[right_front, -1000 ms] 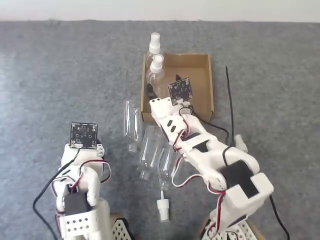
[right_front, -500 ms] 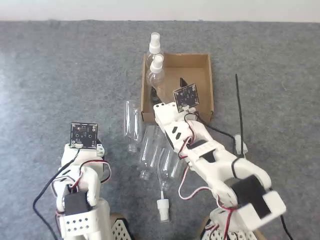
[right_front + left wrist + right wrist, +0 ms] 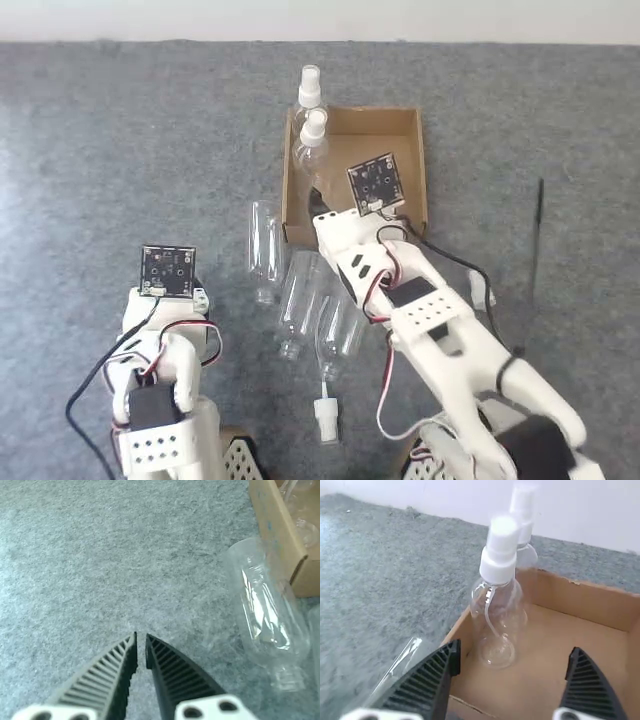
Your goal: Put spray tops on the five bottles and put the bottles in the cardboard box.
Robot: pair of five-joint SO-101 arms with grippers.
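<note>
Right gripper (image 3: 514, 652) hangs wide open over the cardboard box (image 3: 580, 597), a capped bottle (image 3: 497, 605) upright in the corner just ahead of it. Left gripper (image 3: 141, 642) is closed on nothing, low over the carpet (image 3: 100, 555), an uncapped bottle (image 3: 265, 615) lying near it

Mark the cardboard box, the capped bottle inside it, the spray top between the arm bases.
cardboard box (image 3: 392, 140), high view, bare floor
capped bottle (image 3: 498, 625), right wrist view, clear body
spray top (image 3: 327, 418), high view, white head
</note>
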